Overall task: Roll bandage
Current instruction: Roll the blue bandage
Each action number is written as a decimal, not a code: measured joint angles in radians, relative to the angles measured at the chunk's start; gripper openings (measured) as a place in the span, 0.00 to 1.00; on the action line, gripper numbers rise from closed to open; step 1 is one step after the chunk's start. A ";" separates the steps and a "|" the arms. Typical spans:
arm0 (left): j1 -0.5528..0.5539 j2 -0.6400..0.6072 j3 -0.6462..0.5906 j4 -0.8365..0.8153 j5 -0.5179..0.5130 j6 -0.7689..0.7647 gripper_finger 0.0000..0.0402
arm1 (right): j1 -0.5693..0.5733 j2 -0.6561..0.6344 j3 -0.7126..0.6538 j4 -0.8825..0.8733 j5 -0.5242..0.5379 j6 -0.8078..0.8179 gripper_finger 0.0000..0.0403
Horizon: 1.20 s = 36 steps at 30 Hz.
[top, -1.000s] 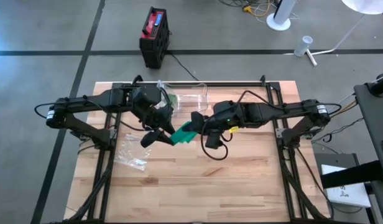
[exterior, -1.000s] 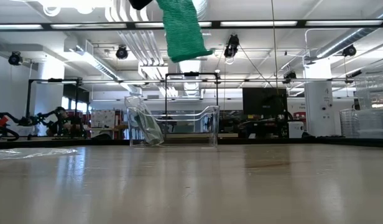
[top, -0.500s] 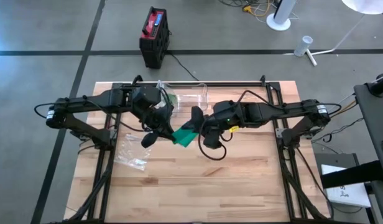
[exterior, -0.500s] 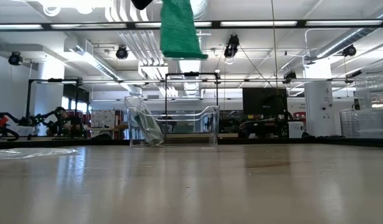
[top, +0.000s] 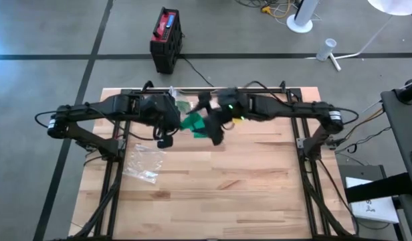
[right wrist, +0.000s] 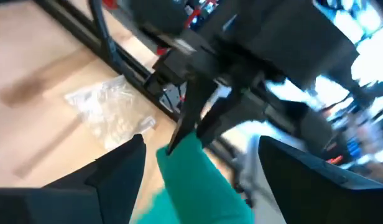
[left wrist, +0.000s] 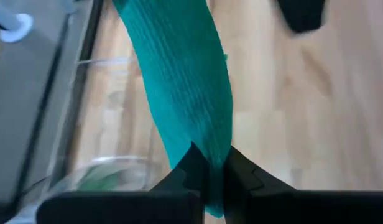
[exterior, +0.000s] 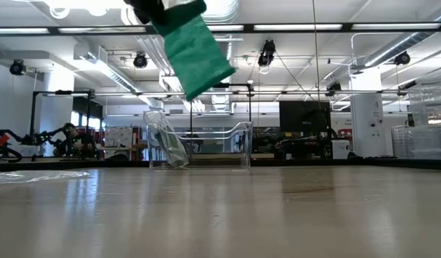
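Note:
The green bandage (top: 192,123) is a flat ribbed strip held high over the table's far middle. In the low view the bandage (exterior: 195,50) hangs slanted, well clear of the tabletop. My left gripper (left wrist: 210,160) is shut on it and comes in from the table's left (top: 174,127). My right gripper (right wrist: 202,143) is open. Its two fingers stand wide apart on either side of the strip's free part without touching it, and in the high view it (top: 213,122) sits just right of the bandage. My left gripper pinches the bandage's near end (left wrist: 207,144) between its two fingertips, which meet on the strip's two flat faces. The fingers slant downward from the table's left. The strip runs on past the fingertips, lifted clear and hanging slack at a slant; one layer or several, I cannot tell.
A clear plastic box (top: 204,100) stands at the table's far edge, right behind both grippers, and shows in the low view too (exterior: 199,147). A crumpled clear bag (top: 142,164) lies left of the middle. The near half of the wooden table (top: 259,194) is bare.
My left gripper has shut on the bandage and taken hold, tipping and shifting toward the far edge. My right gripper has opened, let go, rolled, and swung toward the far edge. The bandage has moved with the left gripper toward the clear box and now hangs slanted.

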<state>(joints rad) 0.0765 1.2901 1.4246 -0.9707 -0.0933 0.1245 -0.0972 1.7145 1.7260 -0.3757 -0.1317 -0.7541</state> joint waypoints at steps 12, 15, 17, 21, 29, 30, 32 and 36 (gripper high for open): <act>-0.011 -0.008 0.000 -0.150 -0.272 0.092 0.03 | -0.127 0.276 0.387 -0.286 -0.134 0.256 0.63; -0.010 -0.008 0.000 -0.148 -0.314 0.122 0.03 | -0.129 0.310 0.441 -0.340 -0.131 0.259 0.59; -0.011 -0.008 0.000 -0.149 -0.315 0.144 0.03 | -0.129 0.325 0.458 -0.346 -0.131 0.259 0.56; -0.011 -0.012 0.000 -0.153 -0.315 0.170 0.03 | -0.128 0.334 0.460 -0.345 -0.130 0.255 0.50; -0.011 -0.029 0.000 -0.153 -0.316 0.155 0.06 | -0.117 0.332 0.460 -0.325 -0.085 0.239 0.15; -0.011 -0.037 0.000 -0.149 -0.316 0.143 0.08 | -0.116 0.330 0.458 -0.318 -0.085 0.235 0.08; -0.011 -0.063 -0.001 -0.133 -0.316 0.108 0.13 | -0.115 0.314 0.440 -0.288 -0.100 0.232 0.04; -0.011 -0.135 -0.001 -0.069 -0.312 0.022 0.23 | -0.110 0.231 0.320 -0.149 -0.101 0.280 0.03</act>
<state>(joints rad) 0.0658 1.1550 1.4235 -1.0397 -0.4054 0.1467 -0.2076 1.9460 2.0461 -0.5247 -0.2326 -0.4742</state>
